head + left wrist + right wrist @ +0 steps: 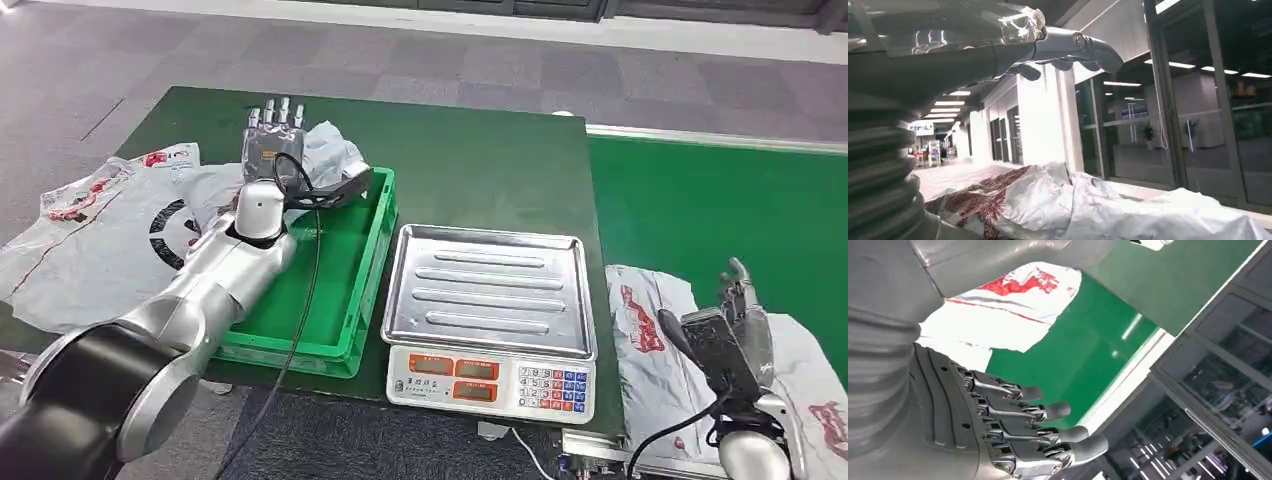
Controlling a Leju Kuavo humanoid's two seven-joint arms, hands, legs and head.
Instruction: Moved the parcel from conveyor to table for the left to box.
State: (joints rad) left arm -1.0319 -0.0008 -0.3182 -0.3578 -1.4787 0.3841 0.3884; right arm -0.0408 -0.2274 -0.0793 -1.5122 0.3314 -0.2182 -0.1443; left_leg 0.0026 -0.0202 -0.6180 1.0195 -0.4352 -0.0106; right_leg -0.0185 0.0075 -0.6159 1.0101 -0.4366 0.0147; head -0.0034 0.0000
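Our right hand (742,305) hovers spread over the conveyor parcel (650,330); we should lower squarely, gripping its middle.

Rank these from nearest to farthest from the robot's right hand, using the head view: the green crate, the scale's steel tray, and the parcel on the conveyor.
Measured from the right hand:
1. Parcel on the conveyor: just beside and beneath the hand, at the right.
2. Steel tray: middle of the table, atop the scale.
3. Green crate: farther left, beside the left arm.
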